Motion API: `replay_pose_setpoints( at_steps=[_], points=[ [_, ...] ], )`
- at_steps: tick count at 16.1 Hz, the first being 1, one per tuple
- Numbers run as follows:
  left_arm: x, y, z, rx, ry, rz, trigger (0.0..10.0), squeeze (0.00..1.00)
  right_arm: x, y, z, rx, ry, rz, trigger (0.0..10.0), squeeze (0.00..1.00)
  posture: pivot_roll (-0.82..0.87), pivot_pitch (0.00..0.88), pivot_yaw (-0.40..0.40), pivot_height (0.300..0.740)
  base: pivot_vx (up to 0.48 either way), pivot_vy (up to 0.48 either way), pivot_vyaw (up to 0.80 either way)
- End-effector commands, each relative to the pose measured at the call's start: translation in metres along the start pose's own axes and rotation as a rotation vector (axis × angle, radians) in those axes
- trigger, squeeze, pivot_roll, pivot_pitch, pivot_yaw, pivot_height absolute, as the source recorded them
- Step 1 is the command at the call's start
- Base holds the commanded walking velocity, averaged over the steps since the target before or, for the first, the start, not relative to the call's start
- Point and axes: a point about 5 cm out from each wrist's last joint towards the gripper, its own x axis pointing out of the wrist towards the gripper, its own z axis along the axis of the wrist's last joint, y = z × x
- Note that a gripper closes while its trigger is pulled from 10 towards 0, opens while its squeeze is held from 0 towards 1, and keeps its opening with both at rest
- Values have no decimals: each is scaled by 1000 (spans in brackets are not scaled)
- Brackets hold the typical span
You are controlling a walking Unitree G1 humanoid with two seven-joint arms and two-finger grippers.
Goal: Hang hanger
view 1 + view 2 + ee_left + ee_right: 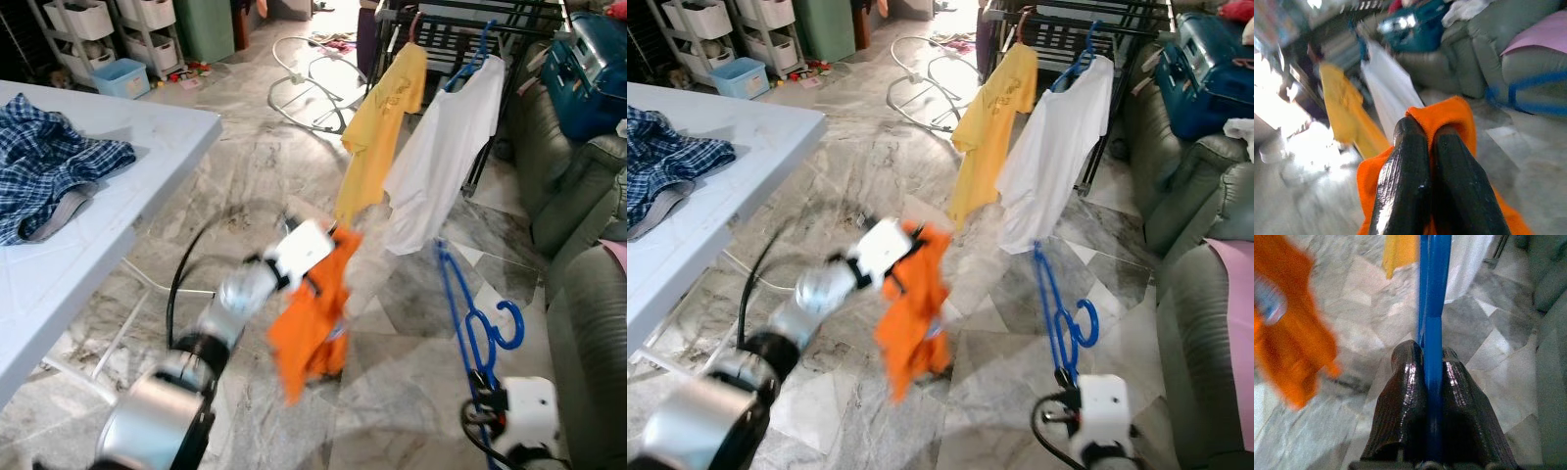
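- Left gripper (1432, 134) is out in front of the robot, its 2 black fingers (1400, 186) pinched tight on the top edge of an orange garment (315, 313).
- That orange garment hangs loose below the grip, over the marble floor (245, 166), blurred in both eye views.
- Right gripper (1432, 355) sits low on the robot's right, clamped on the shaft of a blue hanger (475, 318).
- The hanger stands upright out of that grip, hook curling toward the grey sofa (588, 323), well apart from the orange garment.
- Ahead stands a dark drying rack (460, 24) carrying a yellow shirt (377, 137) and, just beside it, a white shirt (441, 162) on its own blue hanger.
- On the robot's left, a white counter (118, 176) holds a blue plaid garment (44, 162).
- Far back on the left, storage bins (122, 73) on shelving; a teal bag (588, 73) rests on the sofa near the rack.
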Motion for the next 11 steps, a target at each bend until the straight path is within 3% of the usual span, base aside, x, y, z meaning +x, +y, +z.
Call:
replay_pose_setpoints(
  at_steps=[1,3,8,9,11],
  points=[
    [3,5,7,75,-23,-22,10000,0,-7,-7,8,-4,-8,46,10000,0,-15,72,-3,740,0,0,0],
    [6,7,13,137,-46,-64,10000,0,-17,-7,14,3,-14,121,10000,0,-28,77,5,740,0,0,0],
    [3,-13,8,251,-45,-247,10000,0,-39,9,22,-27,34,328,10000,0,-38,92,4,740,0,0,0],
    [1,-16,5,298,-32,-282,10000,0,-43,8,23,-61,64,365,10000,0,-43,97,2,740,0,0,0],
    [3,-9,4,349,11,-274,10000,0,-50,-10,24,-229,149,365,10000,0,-43,106,-1,740,0,0,0]
  ],
)
